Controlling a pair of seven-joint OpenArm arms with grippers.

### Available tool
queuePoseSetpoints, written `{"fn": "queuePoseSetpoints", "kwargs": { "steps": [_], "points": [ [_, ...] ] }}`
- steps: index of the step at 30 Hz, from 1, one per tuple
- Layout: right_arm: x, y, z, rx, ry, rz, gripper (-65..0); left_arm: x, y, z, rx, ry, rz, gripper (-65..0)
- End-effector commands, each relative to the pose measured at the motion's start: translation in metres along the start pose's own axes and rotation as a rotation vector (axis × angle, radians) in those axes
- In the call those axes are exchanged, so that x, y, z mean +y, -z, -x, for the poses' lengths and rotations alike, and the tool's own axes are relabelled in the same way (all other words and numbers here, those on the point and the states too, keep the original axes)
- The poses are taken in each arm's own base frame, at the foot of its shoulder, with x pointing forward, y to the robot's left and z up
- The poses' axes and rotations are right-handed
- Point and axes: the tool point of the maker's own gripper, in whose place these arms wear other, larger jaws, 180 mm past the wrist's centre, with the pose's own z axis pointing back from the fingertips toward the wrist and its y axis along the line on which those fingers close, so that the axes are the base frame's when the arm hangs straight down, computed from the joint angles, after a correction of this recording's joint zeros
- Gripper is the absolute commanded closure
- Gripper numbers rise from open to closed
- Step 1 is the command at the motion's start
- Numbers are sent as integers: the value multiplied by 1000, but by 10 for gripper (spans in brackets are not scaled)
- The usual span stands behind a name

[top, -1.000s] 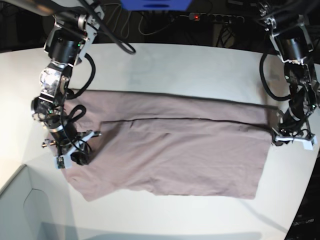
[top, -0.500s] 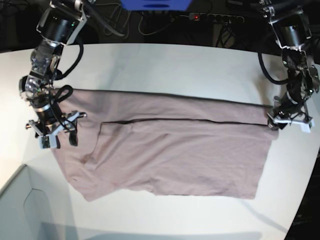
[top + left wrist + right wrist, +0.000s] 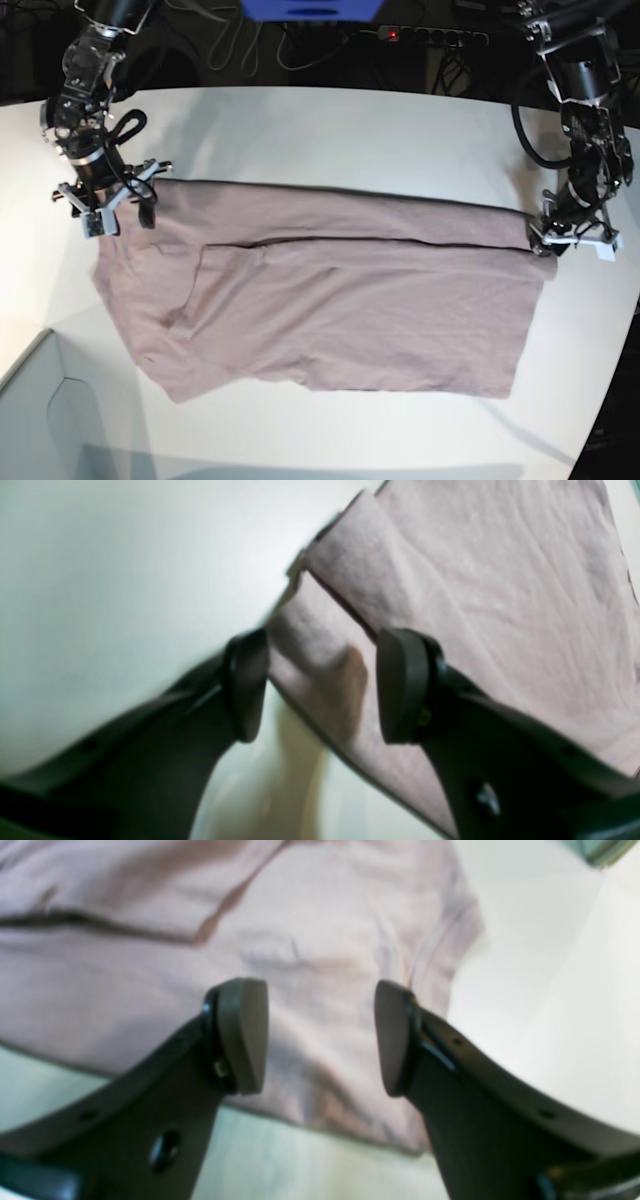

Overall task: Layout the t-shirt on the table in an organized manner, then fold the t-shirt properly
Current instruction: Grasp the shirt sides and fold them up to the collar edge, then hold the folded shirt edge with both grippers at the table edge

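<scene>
The dusty pink t-shirt [image 3: 350, 300] lies flat across the white table [image 3: 350, 130], with a long fold running along its length. My right gripper [image 3: 110, 208] hovers open at the shirt's far left corner. In the right wrist view, the right gripper [image 3: 320, 1035] has its fingers spread over the t-shirt [image 3: 150, 970] with nothing between them. My left gripper [image 3: 572, 243] stands at the shirt's far right corner. In the left wrist view, the left gripper [image 3: 320, 680] is open above the folded corner of the t-shirt [image 3: 475, 605], which is not pinched.
A pale grey box corner [image 3: 40, 420] sits at the front left. Cables and a power strip [image 3: 420, 35] lie behind the table's far edge. The table's curved edge runs down the right side, close to my left arm.
Both grippers have opened. My right gripper has moved from the shirt's front left part up to its far left corner. My left gripper has shifted slightly toward the far edge.
</scene>
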Motion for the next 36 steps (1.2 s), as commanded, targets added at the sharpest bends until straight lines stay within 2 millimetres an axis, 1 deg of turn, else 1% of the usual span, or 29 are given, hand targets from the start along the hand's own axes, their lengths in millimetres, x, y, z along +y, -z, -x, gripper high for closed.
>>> {"fn": "queuePoseSetpoints", "kwargs": {
  "steps": [1, 3, 4, 6, 9, 12, 14, 19, 21, 28, 30, 31, 33, 36],
  "points": [
    [-17, -4, -14, -53, 2, 33, -346, 0, -2, -12, -18, 9, 2, -339],
    [-30, -8, -7, -43, 28, 71, -365, 7, -4, -4, -4, 10, -10, -339],
    [-35, -10, -4, -37, 36, 84, -376, 6, -5, -5, -5, 10, -5, -339],
    [-42, -12, -6, -44, 45, 103, -388, 4, -6, -7, -12, 15, 0, -339],
    [-51, -15, -4, -38, 36, 120, -391, 2, -15, -9, -33, 40, 8, -341],
    [-51, -13, 5, -18, 50, 111, -390, -5, -22, -16, -62, 64, 23, -341],
    [-54, -11, 14, 2, 56, 105, -390, -9, -22, -14, -62, 60, 32, -341],
    [-52, -8, 31, 39, 81, 90, -390, -8, -22, -14, -66, 66, 27, -341],
    [-57, -9, 31, 42, 73, 96, -390, -8, -21, -15, -67, 66, 28, -341],
    [-60, -10, 30, 42, 65, 100, -391, -10, -21, -17, -72, 66, 29, -341],
    [-64, -11, 28, 41, 57, 104, -391, -8, -20, -15, -65, 62, 24, -341],
    [-65, -11, 29, 42, 55, 105, -391, -5, -19, -11, -56, 56, 18, -341],
    [-65, -11, 29, 42, 55, 105, -392, -5, -14, -14, -50, 43, 15, -341],
    [-66, -11, 28, 41, 54, 106, -392, 1, -6, -5, -20, 15, 1, -341]
  ]
}}
